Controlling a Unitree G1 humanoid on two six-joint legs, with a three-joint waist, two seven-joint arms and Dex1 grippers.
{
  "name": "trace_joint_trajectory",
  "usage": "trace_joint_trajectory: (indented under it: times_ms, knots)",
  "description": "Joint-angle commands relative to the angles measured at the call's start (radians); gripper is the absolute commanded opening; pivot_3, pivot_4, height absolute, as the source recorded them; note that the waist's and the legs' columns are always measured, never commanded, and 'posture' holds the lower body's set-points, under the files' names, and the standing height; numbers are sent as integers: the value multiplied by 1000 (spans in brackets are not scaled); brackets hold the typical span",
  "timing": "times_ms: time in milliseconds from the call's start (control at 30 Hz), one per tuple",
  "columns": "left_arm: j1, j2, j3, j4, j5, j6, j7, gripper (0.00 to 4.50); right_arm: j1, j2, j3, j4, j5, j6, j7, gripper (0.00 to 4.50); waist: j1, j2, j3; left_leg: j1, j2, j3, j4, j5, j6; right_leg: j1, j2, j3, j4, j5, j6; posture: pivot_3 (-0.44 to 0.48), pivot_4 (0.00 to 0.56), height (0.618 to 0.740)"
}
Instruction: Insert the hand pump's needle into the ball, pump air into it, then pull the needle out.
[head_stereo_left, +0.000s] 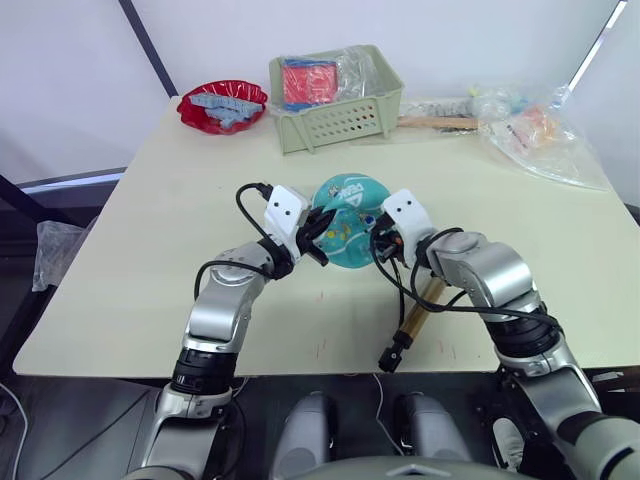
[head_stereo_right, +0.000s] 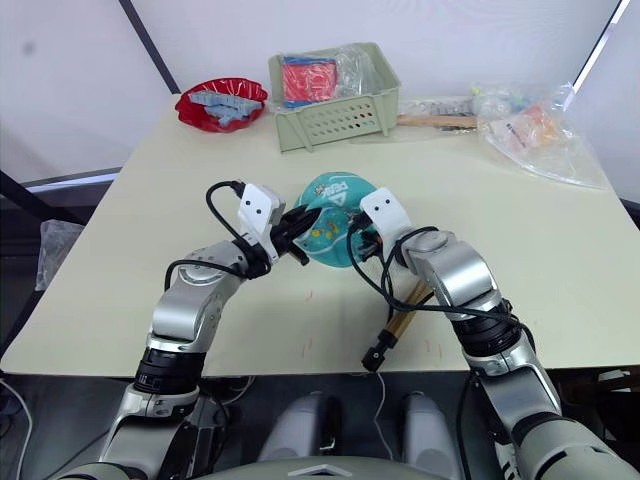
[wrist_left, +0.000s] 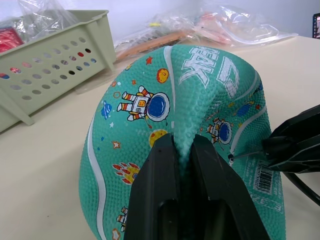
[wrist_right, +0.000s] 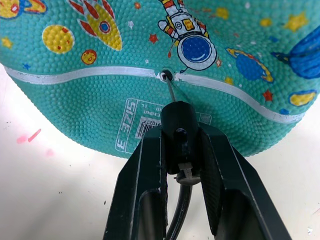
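The teal ball (head_stereo_left: 350, 215), partly deflated and printed with cartoon astronauts, lies mid-table between my two grippers. My left gripper (wrist_left: 182, 146) is shut on a pinched fold of its skin. My right gripper (wrist_right: 180, 131) is shut on the black fitting at the hose's end. From that fitting the thin needle (wrist_right: 170, 90) reaches the ball, its tip in the valve hole (wrist_right: 165, 76) on the white seam, above the label patch (wrist_right: 140, 129). The hand pump (head_stereo_left: 413, 318) lies on the table under my right forearm, gold barrel pointing toward the near edge, and its black hose (head_stereo_left: 395, 282) loops up to the right gripper.
At the back of the cream table (head_stereo_left: 150, 260) stand a green perforated basket (head_stereo_left: 335, 112) and a red bowl (head_stereo_left: 222, 106) holding bluish pieces. Clear plastic bags (head_stereo_left: 540, 135) and a wooden stick (head_stereo_left: 437, 122) lie at the back right. The pump's black end sits close to the near table edge.
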Motion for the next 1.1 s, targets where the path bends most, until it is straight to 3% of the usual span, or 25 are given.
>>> trace_joint_trajectory:
  times_ms: [33, 1100]
  knots:
    - [15, -15, -55, 8, -1, 18, -18, 10, -46, 15, 8, -3, 5, 16, -2, 356, 0, 0, 0, 0, 0, 0, 0, 0, 0, 0, 0, 0, 0, 0, 0, 0, 150, 738]
    - [39, -51, -35, 15, -16, 43, -24, 10, -221, 55, 201, 254, -57, -45, 80, 356, -23, -2, -6, 2, 4, 0, 0, 0, 0, -1, -1, -2, 0, 1, -2, 0, 150, 738]
